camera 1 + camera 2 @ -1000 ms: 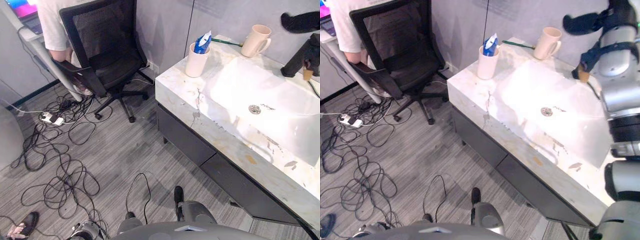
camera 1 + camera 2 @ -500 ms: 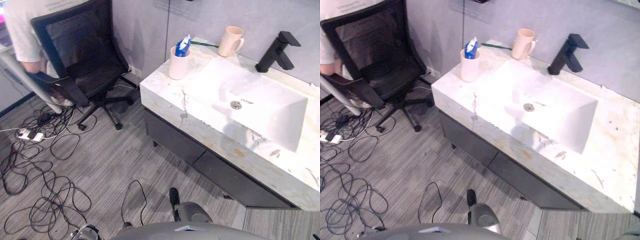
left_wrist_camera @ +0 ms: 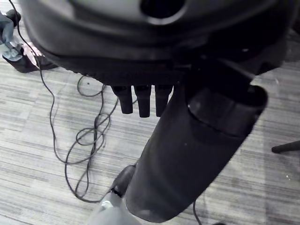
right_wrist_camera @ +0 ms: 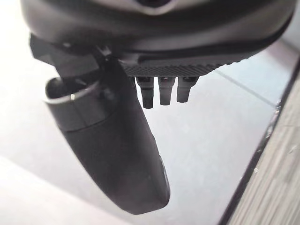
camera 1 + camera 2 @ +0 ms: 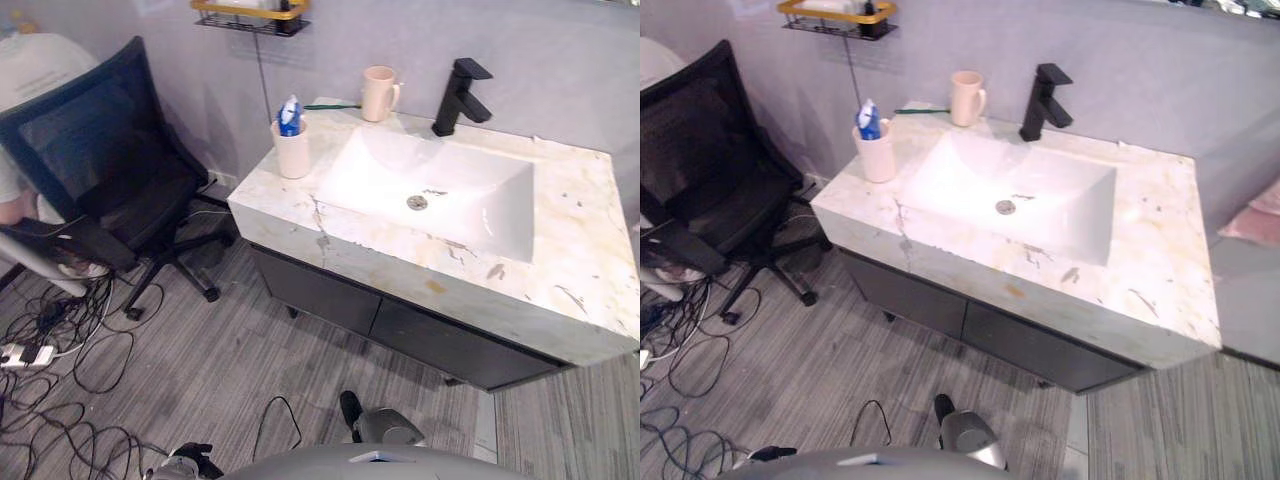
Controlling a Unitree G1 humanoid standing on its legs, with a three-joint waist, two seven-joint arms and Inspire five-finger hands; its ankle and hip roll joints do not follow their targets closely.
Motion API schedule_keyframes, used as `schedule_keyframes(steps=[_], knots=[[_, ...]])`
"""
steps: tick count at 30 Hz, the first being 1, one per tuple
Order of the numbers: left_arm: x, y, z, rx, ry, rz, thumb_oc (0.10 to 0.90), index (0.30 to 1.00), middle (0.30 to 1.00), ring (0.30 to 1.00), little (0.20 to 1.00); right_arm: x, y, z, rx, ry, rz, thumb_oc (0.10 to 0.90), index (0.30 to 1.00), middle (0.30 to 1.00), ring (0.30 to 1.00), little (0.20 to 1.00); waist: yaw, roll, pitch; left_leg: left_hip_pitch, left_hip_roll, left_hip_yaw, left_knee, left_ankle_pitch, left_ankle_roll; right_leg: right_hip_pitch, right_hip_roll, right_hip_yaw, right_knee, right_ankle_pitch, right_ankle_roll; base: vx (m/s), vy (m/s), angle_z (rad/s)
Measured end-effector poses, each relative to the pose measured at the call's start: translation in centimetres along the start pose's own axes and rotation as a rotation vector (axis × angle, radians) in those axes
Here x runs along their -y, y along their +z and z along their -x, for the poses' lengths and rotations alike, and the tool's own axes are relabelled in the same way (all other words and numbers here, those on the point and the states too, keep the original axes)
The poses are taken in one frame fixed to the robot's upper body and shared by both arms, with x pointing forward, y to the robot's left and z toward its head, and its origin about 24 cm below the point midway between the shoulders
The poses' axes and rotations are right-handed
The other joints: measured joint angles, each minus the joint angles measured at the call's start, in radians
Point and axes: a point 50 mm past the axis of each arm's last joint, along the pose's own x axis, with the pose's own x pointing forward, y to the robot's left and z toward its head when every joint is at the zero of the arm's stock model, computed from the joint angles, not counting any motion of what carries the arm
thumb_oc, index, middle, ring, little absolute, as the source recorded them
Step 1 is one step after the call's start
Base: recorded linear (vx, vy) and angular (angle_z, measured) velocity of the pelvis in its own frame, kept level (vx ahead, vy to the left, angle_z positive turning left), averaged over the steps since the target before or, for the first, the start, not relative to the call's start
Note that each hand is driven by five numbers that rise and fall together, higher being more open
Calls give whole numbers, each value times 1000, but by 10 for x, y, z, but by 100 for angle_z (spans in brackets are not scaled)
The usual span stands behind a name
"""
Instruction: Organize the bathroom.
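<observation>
Both hands, left (image 3: 187,140) and right (image 4: 112,154), relaxed, empty; office chair (image 5: 95,190) beside vanity (image 5: 560,250) (left side).

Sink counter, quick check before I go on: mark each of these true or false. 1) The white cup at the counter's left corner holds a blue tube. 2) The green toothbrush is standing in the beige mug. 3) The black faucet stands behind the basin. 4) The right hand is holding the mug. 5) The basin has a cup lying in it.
1) True: the white cup holds a blue tube.
2) False: the green toothbrush lies flat on the counter beside the beige mug.
3) True: the black faucet stands at the back edge of the basin.
4) False: the right hand holds nothing, its fingers straight, like the left hand.
5) False: the basin holds no cup.
</observation>
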Motion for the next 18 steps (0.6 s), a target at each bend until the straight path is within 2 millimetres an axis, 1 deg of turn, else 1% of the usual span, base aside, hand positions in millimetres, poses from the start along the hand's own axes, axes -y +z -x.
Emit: schedule_keyframes(steps=[1,2,3,5,6,7,8,9,10,11,12,13,14,15,16,17,18], knots=[[-1,1,0,-8,-16,9,800,900,900,900,900,0,-23,-1,-37,-7,42,800,900,900,900,900,1,-6,-1,-7,0,-1,-1,0,0,-15,2,0,8,-1,-1,-16,-29,-12],[-1,1,0,-8,-16,9,800,900,900,900,900,0,-23,-1,-37,-7,42,800,900,900,900,900,1,-6,-1,-7,0,-1,-1,0,0,-15,2,0,8,-1,-1,-6,-39,-22],[3,-1,0,-36,-66,44,800,900,900,900,900,-6,-48,4,-141,16,37,800,900,900,900,900,-1,-5,-3,-10,6,0,4,0,0,-21,12,4,11,-1,-1,-11,-98,-18],[6,0,0,-53,-94,48,800,900,900,900,900,-12,-70,11,-200,39,73,800,900,900,900,900,-2,-5,-3,-17,15,-7,18,-2,-3,-27,20,3,25,-2,-3,-21,-145,-5],[6,0,0,-55,-102,47,800,900,900,900,900,-19,-90,19,-166,66,209,800,900,900,900,900,0,-7,-7,-31,26,-22,31,-7,-7,-44,33,7,58,-28,-17,-33,-155,11],[5,3,0,-45,-103,45,800,900,900,900,900,-23,-102,26,-165,90,271,800,900,900,900,900,1,-9,-10,-33,35,-27,35,-12,-18,-48,41,2,60,-31,-19,-46,-180,0],[4,3,0,-41,-108,45,800,900,900,900,900,-34,-115,38,-197,140,317,800,900,900,900,900,8,-5,-15,-32,51,-31,45,-6,-36,-48,61,-5,56,-38,-29,-57,-200,-12],[-6,10,-1,-26,-85,46,800,900,900,900,900,-42,-141,55,-239,189,375,800,900,900,900,900,34,-32,-5,-92,70,-109,202,21,-59,-33,75,-2,31,-44,-43,-44,-123,-21],[-18,29,0,26,-60,60,800,900,900,900,900,-44,-161,66,-304,215,394,800,900,900,900,900,66,-56,-1,-189,66,-216,378,54,-55,-1,65,11,-23,-44,-43,-37,-34,-17],[-22,43,1,65,-52,46,800,900,900,900,900,-48,-168,72,-337,233,397,800,900,900,900,900,87,-65,7,-260,54,-284,523,76,-70,25,57,17,-55,-43,-43,-20,73,-22],[-23,52,1,89,-51,50,800,900,900,900,900,-54,-170,79,-341,257,397,800,900,900,900,900,105,-73,13,-313,6,-340,617,51,-85,35,48,38,-59,-8,-31,-28,138,-29],[-22,58,2,108,-53,49,800,900,900,900,900,-60,-169,85,-335,283,400,800,900,900,900,900,114,-92,20,-339,-65,-370,660,9,-77,36,30,81,-61,59,-47,-25,137,-48],[-15,62,2,127,-68,47,800,900,900,900,900,-70,-162,92,-303,324,402,800,900,900,900,900,124,-88,28,-354,-140,-379,644,-39,-33,24,20,101,-72,68,-47,-34,132,-91],[-9,59,2,124,-84,39,800,900,900,900,900,-81,-157,102,-279,366,402,800,900,900,900,900,149,-84,31,-353,-203,-375,575,-71,14,23,13,117,-110,54,-27,-13,149,-193],[9,59,2,113,-129,62,800,900,900,900,900,-106,-135,122,-244,451,340,800,900,900,900,900,177,30,75,-342,-177,-382,388,-74,81,-13,79,99,-1,-58,39,-9,144,-173],[9,58,2,92,-133,66,800,900,900,900,900,-108,-132,124,-230,460,330,800,900,900,900,900,164,34,88,-342,-181,-404,346,-70,73,-34,54,111,115,-84,-2,6,143,-133],[4,57,1,89,-124,68,800,900,900,900,900,-109,-140,129,-237,475,344,800,900,900,900,900,170,2,119,-323,-193,-398,327,-24,40,-23,16,78,109,-63,2,4,73,-41]])
